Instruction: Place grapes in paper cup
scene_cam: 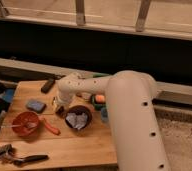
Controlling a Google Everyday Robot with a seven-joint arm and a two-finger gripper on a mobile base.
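Note:
My gripper (59, 108) hangs from the white arm (84, 86) and sits low over the wooden table (64, 147), just left of the dark purple bowl (79, 118) and right of the blue sponge (35, 105). A dark lump shows at the gripper's tip; I cannot tell whether it is the grapes. No bunch of grapes shows clearly elsewhere. The paper cup does not show clearly. It may be the pale shape (85, 95) half hidden behind the arm, next to the orange fruit (100, 98).
The purple bowl holds crumpled white material. A red bowl (26, 123) and an orange-handled tool (51, 127) lie front left. A small blue cup (105, 115) stands right of the purple bowl. A black remote-like object (48, 86) lies at the back and a dark tool (16, 156) at the front-left corner.

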